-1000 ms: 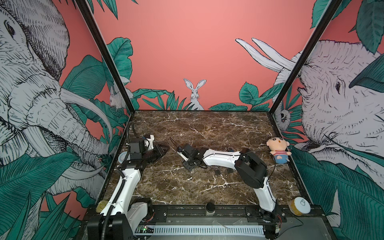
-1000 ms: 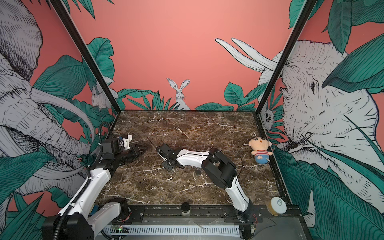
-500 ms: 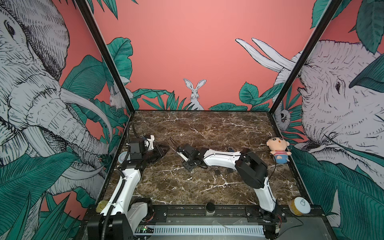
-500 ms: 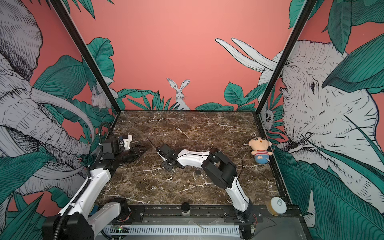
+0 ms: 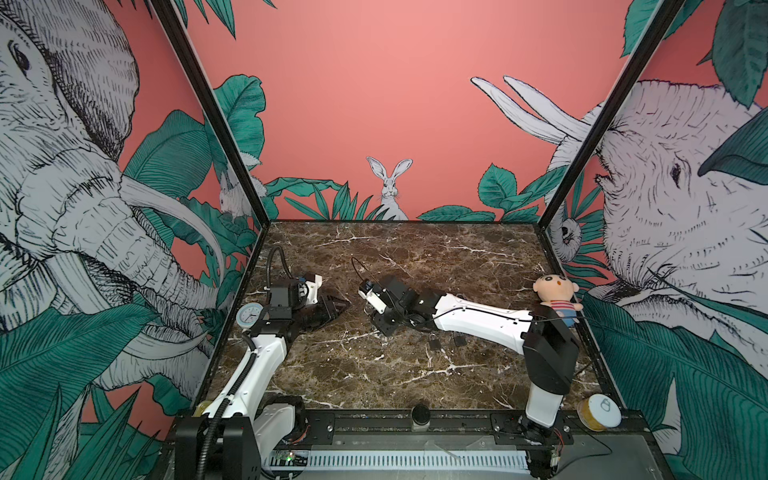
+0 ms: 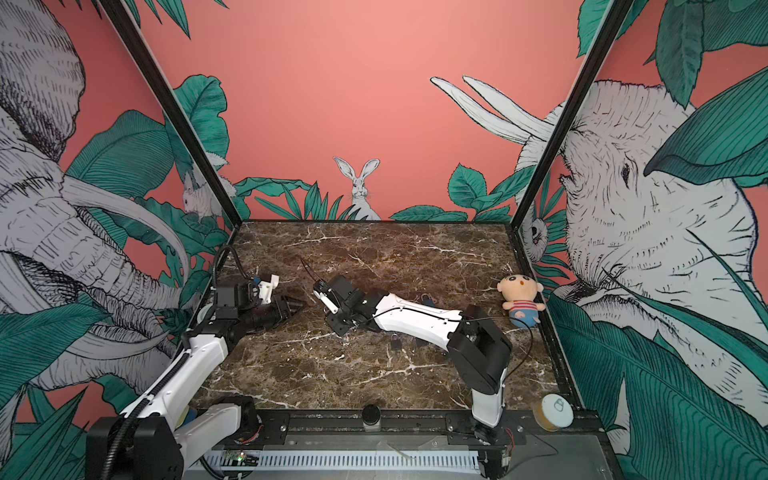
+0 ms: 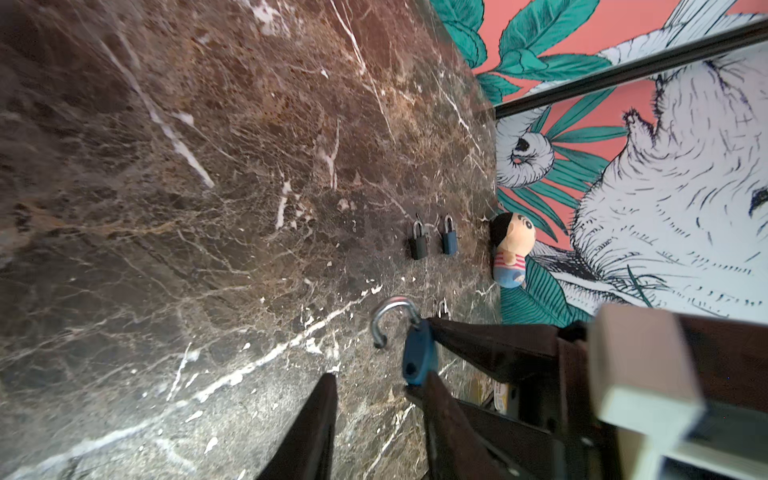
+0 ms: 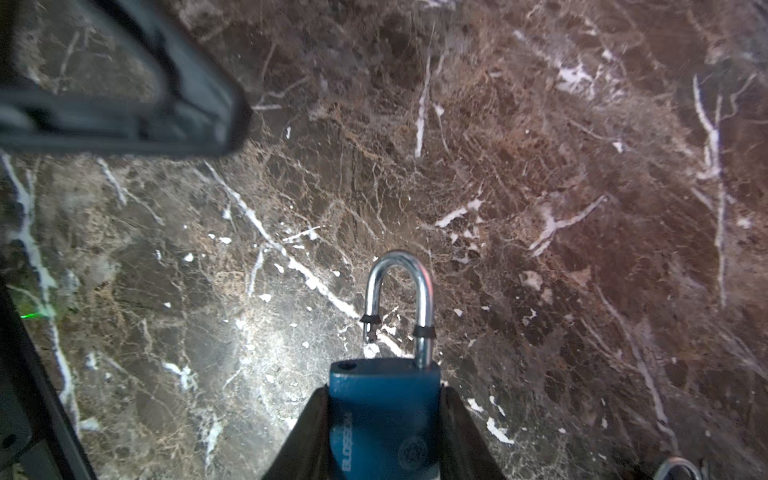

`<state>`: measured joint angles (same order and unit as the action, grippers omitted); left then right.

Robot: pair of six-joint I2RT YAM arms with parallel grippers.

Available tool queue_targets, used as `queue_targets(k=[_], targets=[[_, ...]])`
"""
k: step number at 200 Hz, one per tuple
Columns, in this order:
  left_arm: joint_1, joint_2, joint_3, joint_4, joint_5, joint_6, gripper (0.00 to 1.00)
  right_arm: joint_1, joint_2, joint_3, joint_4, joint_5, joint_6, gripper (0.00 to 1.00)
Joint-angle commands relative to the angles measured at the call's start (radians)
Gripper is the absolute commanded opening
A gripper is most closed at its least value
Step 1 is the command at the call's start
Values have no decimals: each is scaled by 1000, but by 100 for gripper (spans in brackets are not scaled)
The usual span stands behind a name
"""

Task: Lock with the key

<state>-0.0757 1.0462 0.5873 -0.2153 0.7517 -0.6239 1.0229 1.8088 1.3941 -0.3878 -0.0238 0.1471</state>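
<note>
Padlock, shackle open, clamped in right pincer; left pincer: part open, empty.

White-shelled arms, black joints — corrugated black cable, dark tapered fingers

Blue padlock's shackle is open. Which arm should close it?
Probably left. The right end effector is clamped on the padlock; the left end effector is open, empty and beside the shackle.
</note>
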Motion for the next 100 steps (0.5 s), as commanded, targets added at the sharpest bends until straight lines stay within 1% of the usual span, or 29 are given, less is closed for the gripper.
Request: queue_targets(k=[1,60,100], targets=[[-37,9,-13,101,40,3,38,-4,-34,-20,8,-23,13,18],[-61,37,-34,225,98,-24,41,-29,-87,-38,25,-92,53,18],[-65,77,-53,280,94,-41,42,-39,-105,-37,32,-127,72,18]])
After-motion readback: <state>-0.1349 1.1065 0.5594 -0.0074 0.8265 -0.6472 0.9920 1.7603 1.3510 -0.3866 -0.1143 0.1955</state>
